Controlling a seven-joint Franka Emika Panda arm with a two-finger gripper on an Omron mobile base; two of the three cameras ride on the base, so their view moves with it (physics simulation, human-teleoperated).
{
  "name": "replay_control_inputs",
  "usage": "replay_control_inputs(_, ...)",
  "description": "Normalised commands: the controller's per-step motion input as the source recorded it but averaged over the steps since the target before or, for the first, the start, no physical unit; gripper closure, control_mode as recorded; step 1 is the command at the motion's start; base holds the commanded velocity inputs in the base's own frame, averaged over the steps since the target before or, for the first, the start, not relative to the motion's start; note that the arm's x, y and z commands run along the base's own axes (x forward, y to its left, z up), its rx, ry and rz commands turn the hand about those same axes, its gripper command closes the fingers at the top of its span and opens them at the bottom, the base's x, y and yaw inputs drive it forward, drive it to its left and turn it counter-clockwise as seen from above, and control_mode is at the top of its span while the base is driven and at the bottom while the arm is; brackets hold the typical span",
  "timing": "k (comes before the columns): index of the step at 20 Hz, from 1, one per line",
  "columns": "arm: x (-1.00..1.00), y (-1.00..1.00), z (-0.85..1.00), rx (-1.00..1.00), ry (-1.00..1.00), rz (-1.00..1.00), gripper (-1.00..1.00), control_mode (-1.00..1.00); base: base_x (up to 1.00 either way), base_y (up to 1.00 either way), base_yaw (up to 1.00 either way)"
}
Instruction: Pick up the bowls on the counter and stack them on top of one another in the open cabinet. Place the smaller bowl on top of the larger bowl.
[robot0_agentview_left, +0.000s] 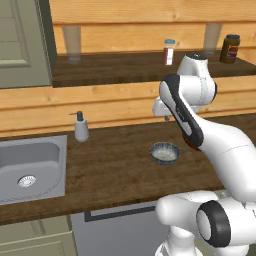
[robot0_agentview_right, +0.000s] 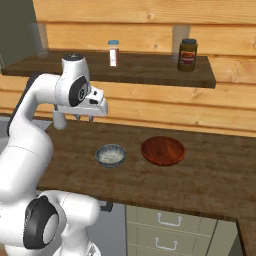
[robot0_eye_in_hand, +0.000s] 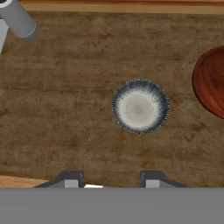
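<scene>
The smaller bowl (robot0_agentview_right: 111, 155), grey-blue with a pale speckled inside, sits upright on the counter (robot0_agentview_right: 210, 175). To its right, a small gap away, rests the larger bowl (robot0_agentview_right: 163, 150), dark red-brown and shallow. My gripper (robot0_agentview_right: 83, 118) hangs high above the counter, left of and in front of the small bowl, open with nothing between its fingers. In the hand view the small bowl (robot0_eye_in_hand: 140, 105) lies just ahead of the gripper (robot0_eye_in_hand: 111, 183), and the larger bowl (robot0_eye_in_hand: 212, 83) is cut off by the right edge. The open cabinet (robot0_agentview_right: 150, 72) is above the counter. My arm hides the red bowl in the left base view.
On the cabinet shelf stand a spice shaker (robot0_agentview_right: 113, 53), a dark jar (robot0_agentview_right: 187, 55) and a clear glass (robot0_agentview_left: 72, 42). A soap dispenser (robot0_agentview_left: 81, 127) stands beside the steel sink (robot0_agentview_left: 30, 167) at the counter's left. A grey-green cabinet door (robot0_agentview_left: 20, 40) closes the upper left.
</scene>
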Motion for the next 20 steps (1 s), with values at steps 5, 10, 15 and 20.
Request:
replay_control_inputs(5, -0.06, -0.56, -0.2, 0.15, 0.02, -0.11, -1.0, -1.0, 0.0, 0.0, 0.0)
replay_control_inputs(10, -0.01, -0.71, -0.55, 0.13, 0.12, -0.22, -1.0, -1.0, 0.0, 0.0, 0.0)
replay_control_inputs(15, -0.06, -0.61, -0.68, 0.0, 0.0, -0.16, -1.0, -1.0, 0.0, 0.0, 0.0)
replay_control_inputs(20, 0.15, -0.36, -0.66, 0.05, 0.03, -0.23, -1.0, -1.0, 0.0, 0.0, 0.0)
